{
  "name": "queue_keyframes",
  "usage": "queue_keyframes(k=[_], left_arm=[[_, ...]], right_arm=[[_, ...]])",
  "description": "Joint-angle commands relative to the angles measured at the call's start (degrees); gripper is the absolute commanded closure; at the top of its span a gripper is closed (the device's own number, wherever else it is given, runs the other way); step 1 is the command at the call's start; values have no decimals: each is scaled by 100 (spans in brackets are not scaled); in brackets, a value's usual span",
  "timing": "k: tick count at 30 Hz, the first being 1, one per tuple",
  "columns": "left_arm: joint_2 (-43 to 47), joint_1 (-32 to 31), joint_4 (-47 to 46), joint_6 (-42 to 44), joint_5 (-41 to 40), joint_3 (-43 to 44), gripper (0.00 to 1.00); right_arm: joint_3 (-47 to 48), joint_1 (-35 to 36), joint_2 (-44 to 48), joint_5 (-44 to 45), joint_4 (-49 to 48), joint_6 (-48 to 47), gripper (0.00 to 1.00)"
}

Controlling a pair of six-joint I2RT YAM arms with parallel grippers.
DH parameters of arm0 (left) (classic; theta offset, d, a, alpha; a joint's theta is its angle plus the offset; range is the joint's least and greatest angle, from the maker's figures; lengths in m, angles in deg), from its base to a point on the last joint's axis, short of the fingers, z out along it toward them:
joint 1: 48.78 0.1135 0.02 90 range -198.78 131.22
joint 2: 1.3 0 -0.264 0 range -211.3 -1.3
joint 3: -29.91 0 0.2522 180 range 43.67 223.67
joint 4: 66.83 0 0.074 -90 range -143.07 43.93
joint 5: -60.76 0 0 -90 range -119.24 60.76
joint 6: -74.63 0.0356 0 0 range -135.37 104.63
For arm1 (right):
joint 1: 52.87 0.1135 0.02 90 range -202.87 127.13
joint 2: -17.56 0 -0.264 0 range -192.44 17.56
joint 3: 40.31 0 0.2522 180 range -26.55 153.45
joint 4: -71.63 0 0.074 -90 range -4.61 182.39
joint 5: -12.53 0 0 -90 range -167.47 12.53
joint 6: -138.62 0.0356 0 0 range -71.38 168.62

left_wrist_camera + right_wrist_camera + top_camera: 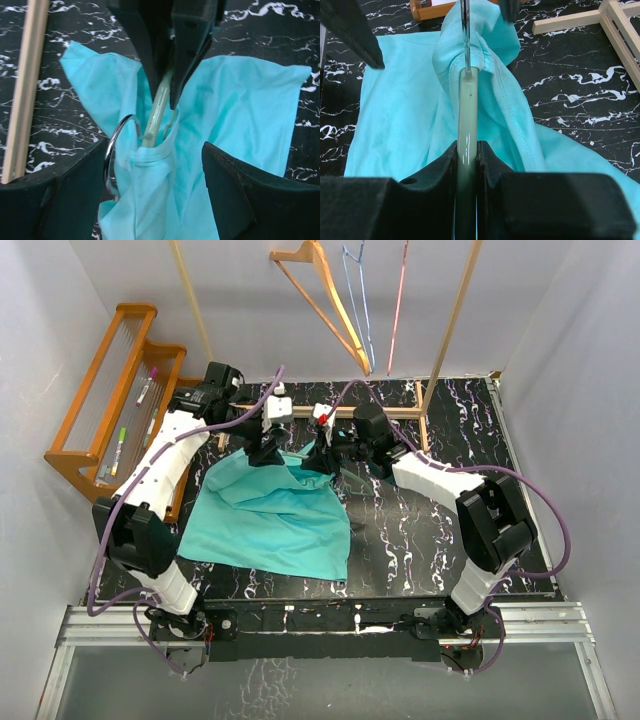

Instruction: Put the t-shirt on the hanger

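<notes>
Threading seems the step in hand: the right tool [468, 147] is clamped on the pale mint-green slim plastic hanger [468, 100], which enters the collar of the plain teal-green cloth t-shirt [400, 100] just ahead, while the left tool [155, 150] gapes empty around that collar, so next the cloth probably needs drawing over the hanger's shoulders.

Right gripper [466, 150] has its 2 fingers pinched tight on the hanger [468, 110], the pale bar running straight up between them. It vanishes into the collar of the t-shirt [405, 110], where the metal hook [465, 30] pokes out. Teal cloth spills across the black marbled table [580, 90]; a wooden frame [615, 20] sits top right.
</notes>
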Motion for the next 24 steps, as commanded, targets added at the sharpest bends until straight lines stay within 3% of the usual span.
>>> queue_keyframes(k=[1, 8, 18, 24], left_arm=[[509, 192, -892, -930, 49, -12, 27], [574, 978, -1612, -2095, 409, 107, 27], [910, 1222, -2117, -2356, 485, -268, 27], [984, 1424, -2025, -2060, 493, -482, 35]], right_arm=[[-108, -143, 198, -102, -932, 280, 92], [-307, -381, 360, -408, -1579, 698, 92], [-475, -551, 615, -662, -2595, 1304, 92], [-719, -729, 895, -754, -2898, 1508, 92]])
